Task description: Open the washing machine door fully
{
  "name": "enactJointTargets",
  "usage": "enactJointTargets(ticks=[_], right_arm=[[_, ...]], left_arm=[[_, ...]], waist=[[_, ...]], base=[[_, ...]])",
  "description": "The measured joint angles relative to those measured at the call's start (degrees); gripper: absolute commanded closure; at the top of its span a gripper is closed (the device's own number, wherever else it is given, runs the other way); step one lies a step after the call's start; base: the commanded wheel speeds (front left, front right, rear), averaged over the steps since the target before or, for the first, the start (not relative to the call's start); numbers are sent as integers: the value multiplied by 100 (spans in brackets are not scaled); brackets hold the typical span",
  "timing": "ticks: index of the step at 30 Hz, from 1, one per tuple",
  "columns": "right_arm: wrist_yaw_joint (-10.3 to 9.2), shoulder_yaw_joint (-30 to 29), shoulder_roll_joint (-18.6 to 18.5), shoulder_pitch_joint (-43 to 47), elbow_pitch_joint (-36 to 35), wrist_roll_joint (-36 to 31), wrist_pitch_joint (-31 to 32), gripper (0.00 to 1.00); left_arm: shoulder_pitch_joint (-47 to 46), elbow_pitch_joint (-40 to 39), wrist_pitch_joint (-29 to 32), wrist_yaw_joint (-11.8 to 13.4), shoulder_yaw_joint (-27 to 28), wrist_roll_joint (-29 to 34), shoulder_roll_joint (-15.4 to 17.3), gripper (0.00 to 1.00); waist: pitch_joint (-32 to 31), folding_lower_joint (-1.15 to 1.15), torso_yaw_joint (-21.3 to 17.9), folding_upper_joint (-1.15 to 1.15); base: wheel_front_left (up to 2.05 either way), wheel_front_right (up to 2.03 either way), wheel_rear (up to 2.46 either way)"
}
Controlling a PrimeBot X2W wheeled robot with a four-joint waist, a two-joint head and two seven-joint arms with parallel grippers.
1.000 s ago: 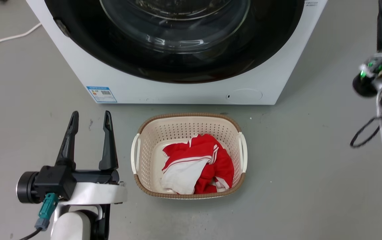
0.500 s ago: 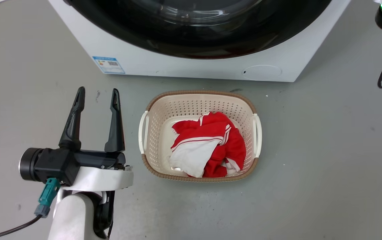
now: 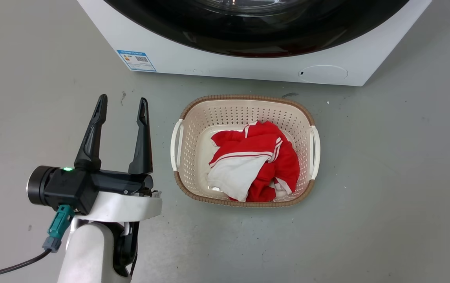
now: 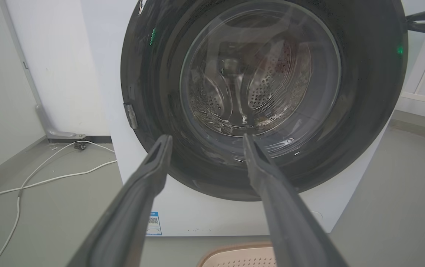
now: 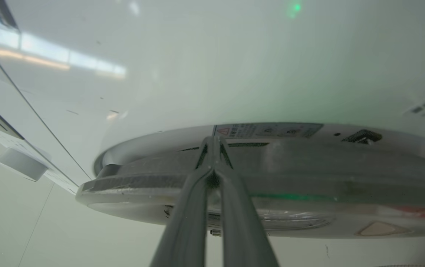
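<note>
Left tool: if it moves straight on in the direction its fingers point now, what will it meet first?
Most likely the washing machine door: in the left wrist view the left tool aims at the lower glass, with nothing between. The depth is hard to judge.

A small blue label [image 3: 136, 60] with a QR-like square stood on the white front of the washing machine [image 3: 209, 65], upper left of the head view; its print was too small to read. At the centre of the right wrist view, a strip label [image 5: 268, 130] bore a red warning triangle [image 5: 223, 131]; its wording was illegible.
</note>
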Motion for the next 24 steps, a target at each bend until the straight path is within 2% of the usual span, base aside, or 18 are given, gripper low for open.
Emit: enactJointTargets(ticks=[14,24], right_arm=[[1,111,-2,-409,356,-134,425,100],[-3,244,35,-510,244,-169,1200,100]], left_arm=[[-40,34,0,4,-77,-40,-1,0],[-55,67,0,12,-159,-48,0,0]], waist=[[92,0,-46,0],[53,0,-58,0]], base=[[0,0,0],[0,0,0]])
